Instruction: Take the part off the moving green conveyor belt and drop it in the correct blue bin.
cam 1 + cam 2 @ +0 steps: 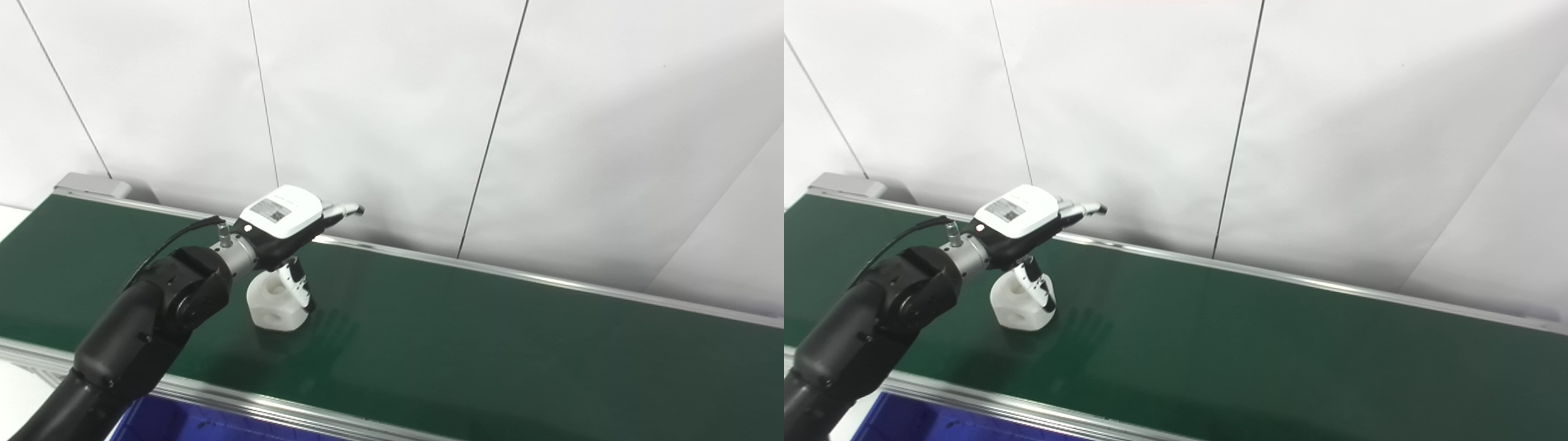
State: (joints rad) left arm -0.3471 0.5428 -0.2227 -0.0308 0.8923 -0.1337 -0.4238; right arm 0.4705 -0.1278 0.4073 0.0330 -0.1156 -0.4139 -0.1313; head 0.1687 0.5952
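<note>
We see the left hand (283, 225) hanging over the green conveyor belt (490, 331), its white back plate turned up toward us and its fingers (344, 210) stretched out flat toward two o'clock, apart from one another and closed on nothing. The thumb (298, 288) points down at about five o'clock from the palm and lies across the front of the white part (274, 304); we cannot tell whether it truly presses on it, but the part is not grasped and sits on the belt directly under the palm. The part is a chunky white block with a round hole in the face toward us. From the wrist the black arm (141, 331) runs back toward seven o'clock and leaves at the bottom edge, a thin black cable (174, 240) arching above it. At six o'clock from the hand, past the belt's metal near rail (263, 404), we see the corner of a blue bin (177, 422). Beyond the belt at twelve o'clock stands a white panelled wall (392, 110). The right hand is out of view.
</note>
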